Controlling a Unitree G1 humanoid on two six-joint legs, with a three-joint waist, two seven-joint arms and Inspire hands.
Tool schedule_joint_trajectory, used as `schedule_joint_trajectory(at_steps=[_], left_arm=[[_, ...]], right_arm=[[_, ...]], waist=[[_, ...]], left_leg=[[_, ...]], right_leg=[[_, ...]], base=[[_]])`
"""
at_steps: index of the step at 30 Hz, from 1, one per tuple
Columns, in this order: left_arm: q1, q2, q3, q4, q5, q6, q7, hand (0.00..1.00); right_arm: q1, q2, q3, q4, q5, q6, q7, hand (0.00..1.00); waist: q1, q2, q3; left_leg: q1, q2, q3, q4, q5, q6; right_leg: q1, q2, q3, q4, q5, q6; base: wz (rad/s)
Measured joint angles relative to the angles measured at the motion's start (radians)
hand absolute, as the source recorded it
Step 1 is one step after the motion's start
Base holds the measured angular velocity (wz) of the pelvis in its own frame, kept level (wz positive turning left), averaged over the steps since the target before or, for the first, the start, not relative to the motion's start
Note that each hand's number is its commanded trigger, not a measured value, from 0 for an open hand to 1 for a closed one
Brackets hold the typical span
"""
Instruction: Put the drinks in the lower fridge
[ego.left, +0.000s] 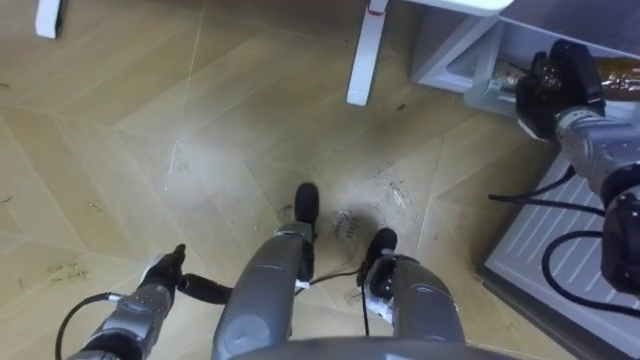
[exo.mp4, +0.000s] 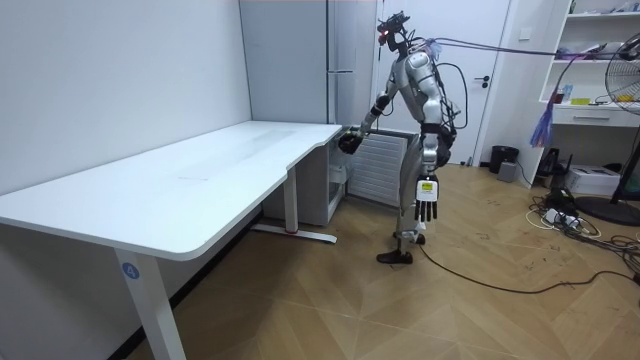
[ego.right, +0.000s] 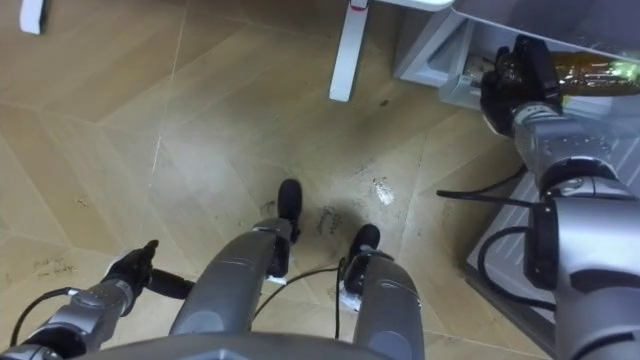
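Drink bottle (ego.left: 497, 85) sits at the mouth of the lower fridge (ego.left: 445, 52), just beside your right hand (ego.left: 553, 85). You cannot tell whether that hand grips it. Your left hand (ego.left: 165, 273) hangs open at your side.

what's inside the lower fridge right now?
The right robot hand reaches into the fridge, beside what look like amber drinks. Whether it holds one is hidden; the rest inside is covered.

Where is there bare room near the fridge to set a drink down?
The desk top is bare end to end. The floor between the desk leg and the robot's feet is open too. It is crowded at the fridge, where the right hand reaches beside the drinks.
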Motion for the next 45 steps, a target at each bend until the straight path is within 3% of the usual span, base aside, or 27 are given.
schedule_joint_trajectory(at_steps=[21,31,37,41,45], left_arm=[[0.001,0.000,0.000,-0.002,0.001,0.004,0.012,0.00],[0.004,0.000,-0.001,0.001,-0.001,-0.002,0.019,0.00],[0.007,0.000,-0.001,0.002,-0.015,-0.003,0.027,0.00],[0.019,0.001,-0.004,0.000,-0.023,0.002,0.027,0.00],[0.030,0.003,-0.039,0.001,-0.022,0.008,0.021,0.00]], right_arm=[[-0.001,-0.033,0.004,0.020,-0.015,-0.004,-0.025,0.00],[-0.001,-0.046,0.033,0.019,-0.040,-0.012,-0.034,0.00],[-0.001,-0.053,0.044,0.020,-0.048,-0.015,-0.025,0.00],[0.000,-0.053,0.044,0.025,-0.049,-0.015,-0.018,0.00],[0.005,-0.055,0.048,0.026,-0.049,-0.019,-0.010,0.00]], waist=[[0.028,0.004,-0.0027],[0.022,0.003,-0.0036],[0.016,0.003,-0.0116],[0.001,0.008,-0.0248],[0.001,0.010,-0.0270]], left_leg=[[0.003,0.004,0.007,0.033,0.000,0.000],[0.011,0.004,0.010,0.035,0.004,0.000],[0.037,0.006,0.011,0.033,0.004,0.000],[0.060,0.017,0.010,0.027,0.007,-0.001],[0.092,0.023,0.009,0.012,0.009,-0.004]], right_leg=[[0.000,0.004,0.004,0.037,-0.013,-0.010],[0.002,0.003,0.010,0.046,-0.013,-0.011],[0.031,0.007,0.013,0.039,-0.011,-0.011],[0.063,0.022,0.009,0.008,0.004,-0.012],[0.092,0.033,0.006,-0.021,0.017,-0.013]], base=[[0.01],[0.00],[-0.01],[-0.07],[-0.05]])
